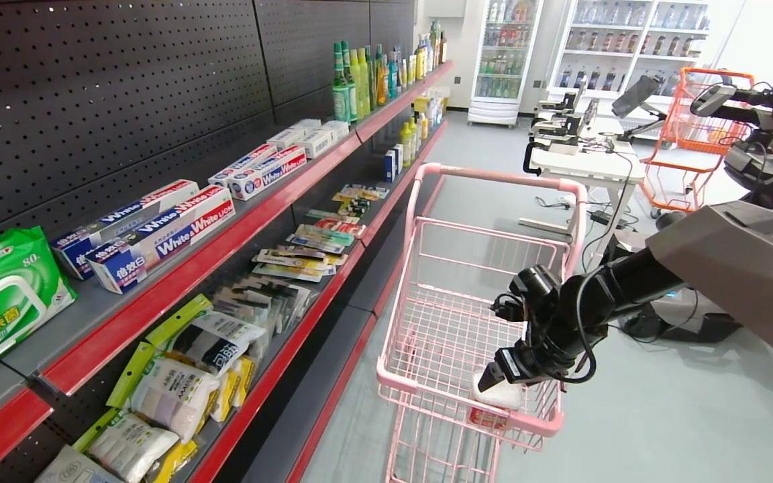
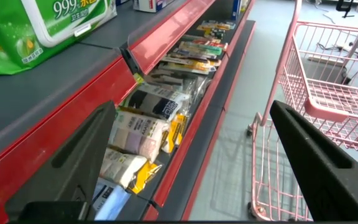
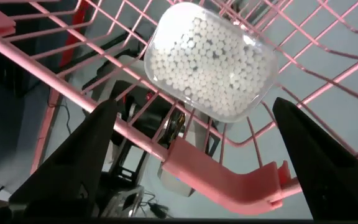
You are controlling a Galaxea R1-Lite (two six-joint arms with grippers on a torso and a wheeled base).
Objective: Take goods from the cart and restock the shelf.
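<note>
Aisle: a shop with a grey floor, a black pegboard wall and a long shelf [image 1: 192, 268] with red lips along one side. A drinks cooler [image 1: 507, 54] and an orange cart [image 1: 695, 127] stand at the far end.
Pink cart [image 1: 494, 178]: a wire basket beside the shelf, with the right arm reaching over its rim.
Right gripper [image 3: 194, 104]: above the basket, fingers spread wide and grasping nothing (the head view [image 1: 494, 376] shows it above the rim and the tub).
Clear tub of cotton swabs [image 3: 210, 62]: lying on the cart's wire floor, beyond the right fingertips and centred in the gap between them. In the head view [image 1: 497, 396] it sits right under the tips, and they do not touch it.
Left gripper [image 2: 192, 109]: fingers released and wide apart, holding nothing, beside the shelf's red lip.
Sachet packs [image 2: 148, 124]: on the lower shelf tier, beyond the left fingertips, nearer the finger on the shelf side.
Green wet-wipes pack [image 2: 48, 22]: on the upper tier, past that same finger and above it.
Toothpaste boxes [image 1: 158, 235]: farther along the upper tier, well apart from both grippers, with green bottles [image 1: 353, 80] beyond them.
</note>
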